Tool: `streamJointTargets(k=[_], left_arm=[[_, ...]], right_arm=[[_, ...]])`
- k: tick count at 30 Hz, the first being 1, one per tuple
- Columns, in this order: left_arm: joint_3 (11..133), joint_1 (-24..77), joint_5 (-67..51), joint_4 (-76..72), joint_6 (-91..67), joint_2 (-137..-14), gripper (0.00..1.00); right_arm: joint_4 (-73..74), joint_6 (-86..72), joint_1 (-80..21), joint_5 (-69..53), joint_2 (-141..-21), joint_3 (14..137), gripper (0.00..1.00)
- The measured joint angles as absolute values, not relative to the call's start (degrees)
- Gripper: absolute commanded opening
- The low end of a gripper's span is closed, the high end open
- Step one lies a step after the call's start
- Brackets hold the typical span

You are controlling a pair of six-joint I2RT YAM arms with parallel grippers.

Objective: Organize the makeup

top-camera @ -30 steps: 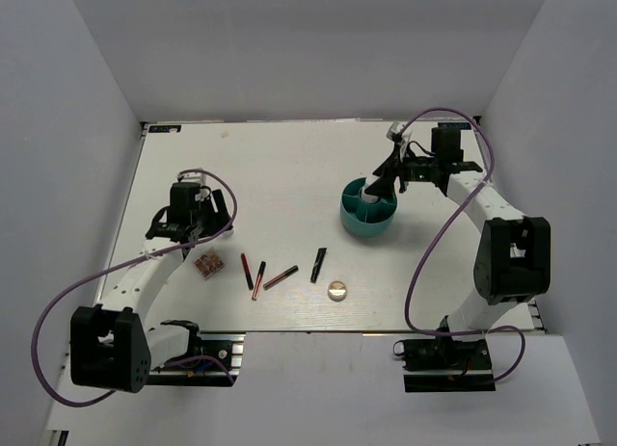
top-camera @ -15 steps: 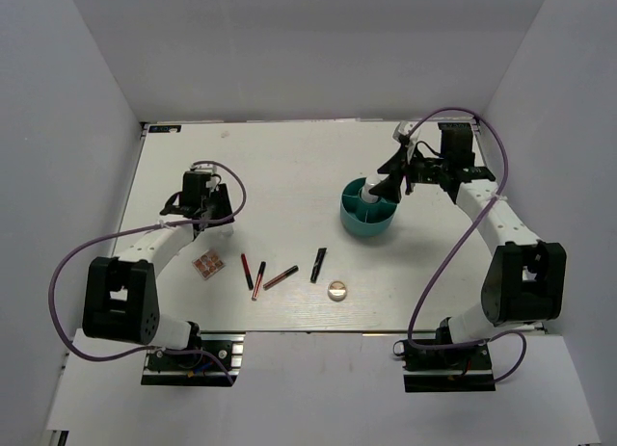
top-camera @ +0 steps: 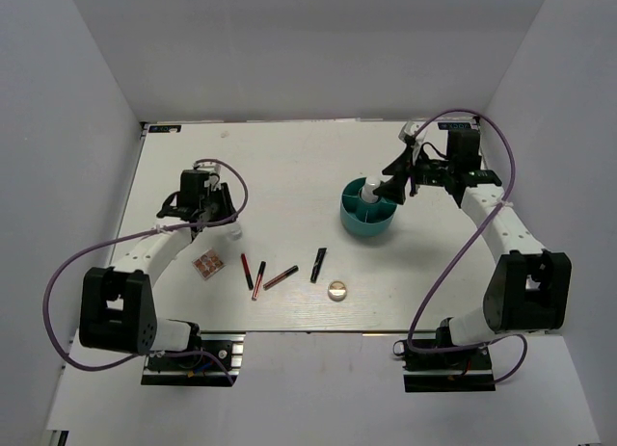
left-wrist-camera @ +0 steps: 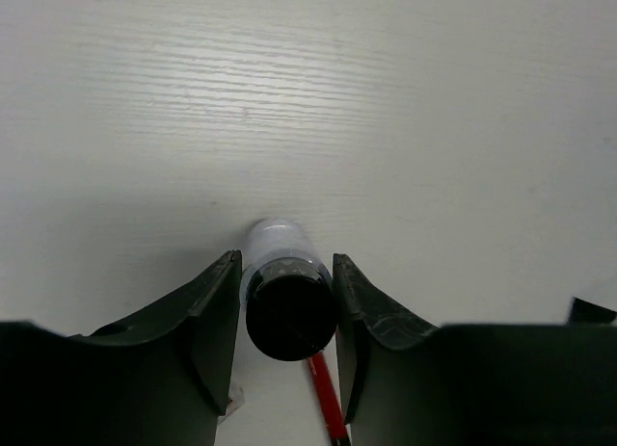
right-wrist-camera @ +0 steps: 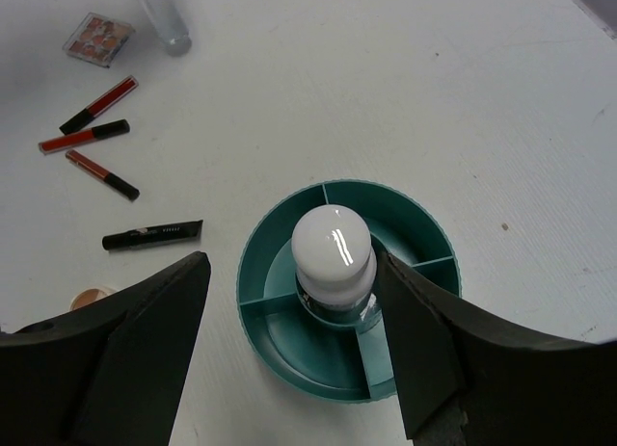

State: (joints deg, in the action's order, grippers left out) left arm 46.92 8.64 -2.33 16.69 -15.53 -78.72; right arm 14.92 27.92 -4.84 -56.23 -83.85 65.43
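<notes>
**A:** Overhead first. What worries you?

**B:** My left gripper point(top-camera: 224, 224) is at the clear bottle point(top-camera: 234, 233), near the left edge of the desk point(top-camera: 289, 167). The bottle is round, so an off-centre squeeze could shoot it sideways into the pink palette point(top-camera: 207, 265) or the sticks point(top-camera: 258, 279) lying toward the near edge. That arm reaches forward with the elbow folded and the wrist pitched down.

**A:** Left wrist?

**B:** The jaws hug the bottle's dark end, with a sliver of light on one side. I can't tell whether it's truly pinched. A red stick point(left-wrist-camera: 328, 407) lies just beside it, easy to nudge.

**A:** Right wrist?

**B:** My right gripper point(right-wrist-camera: 287, 256) hangs spread wide around the white bottle in the teal cup point(right-wrist-camera: 386, 188), the right finger against it, with the arm bent in from the right edge. The white bottle point(right-wrist-camera: 333, 242) stands in the centre well. If I pull away crooked, a finger could clip its cap and topple it.
</notes>
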Motion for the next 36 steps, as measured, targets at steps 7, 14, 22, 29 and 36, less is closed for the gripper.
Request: streamJointTargets(k=[7,14,22,29,36], left_arm=[[51.7,10.4,-16.9,13.9,-18.3,-76.8,0.18],[60.6,15.9,-27.5,5.9,-24.8,-81.6,0.19],[75.2,23.8,-30.9,-0.9,-29.5,-97.5,0.19],[86.7,30.4,-28.8,-0.4,-29.4,-109.8,0.19],[95.8,33.4,-23.9,5.1,-25.8,-116.6,0.19]], right_arm=[[13.1,24.4,-4.4,-54.1,-80.3,63.0,0.66],[10.9,21.5,-4.1,-51.5,-77.2,60.5,0.74],[10.2,21.1,-3.9,-49.7,-74.7,58.4,0.76],[9.8,20.9,-3.3,-49.2,-72.8,56.8,0.77],[9.1,20.3,-2.6,-49.1,-72.4,55.3,0.78]])
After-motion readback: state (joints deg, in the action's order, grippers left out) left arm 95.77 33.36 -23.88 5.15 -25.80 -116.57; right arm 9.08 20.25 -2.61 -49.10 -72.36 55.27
